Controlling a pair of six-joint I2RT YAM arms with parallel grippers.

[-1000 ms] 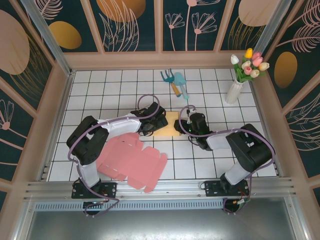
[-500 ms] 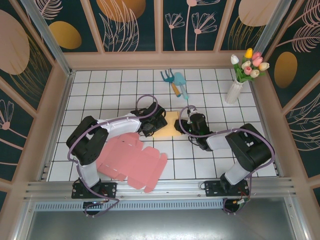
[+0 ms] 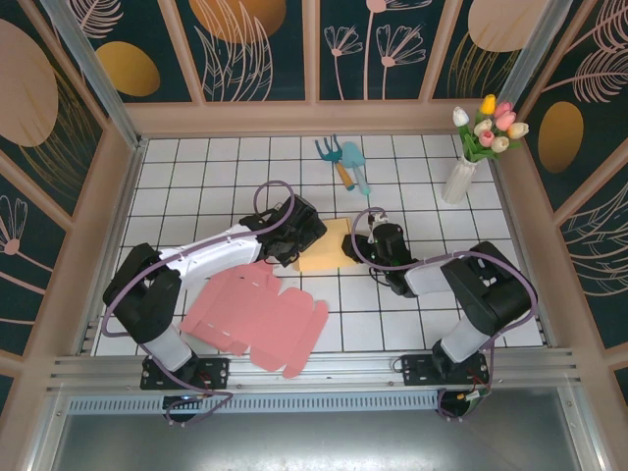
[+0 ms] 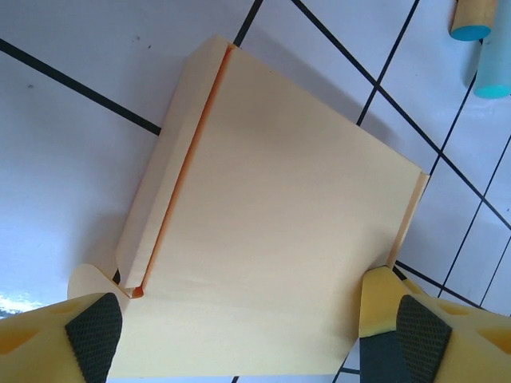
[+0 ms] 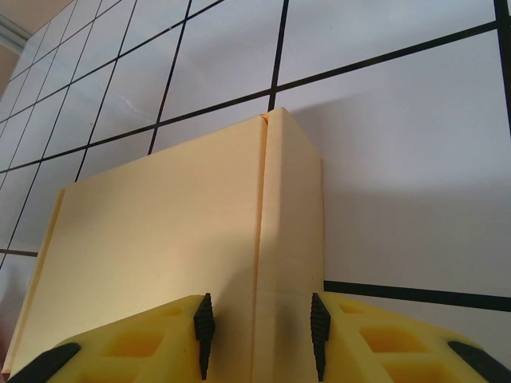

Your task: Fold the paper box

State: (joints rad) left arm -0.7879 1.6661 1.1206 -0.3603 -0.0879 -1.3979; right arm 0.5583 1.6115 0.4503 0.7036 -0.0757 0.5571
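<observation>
Closing the last seam looks like the step in hand, and the white tiled surface (image 3: 196,196) matters first: it is smooth, so light card will likely skate if pushed without an anchor. Taking the flat pink blank (image 3: 257,316) as landmark, the yellow paper box (image 3: 322,255) lies just beyond its far right corner. The box is squared up with its lid down, and the left wrist view shows an orange-lined seam along one long side with a small tab poking out at one end. The left gripper (image 4: 254,339), also just beyond the blank, has its jaws spread wide astride the box's near edge, released rather than squeezing; whether a pad brushes the card I cannot tell. The right gripper (image 5: 261,335), farther right of the blank, has its jaws part open astride the box's narrow side wall. I would treat that gripper as the anchor, lay the left fingers flat along the seam and press gently toward that side, since thin card dents and a hard shove may pop the wall out. The vase of tulips (image 3: 458,180) and the hand tools (image 3: 345,165) stand well beyond the blank, out of the way. No brand, label or writing can be read on either piece of card.
</observation>
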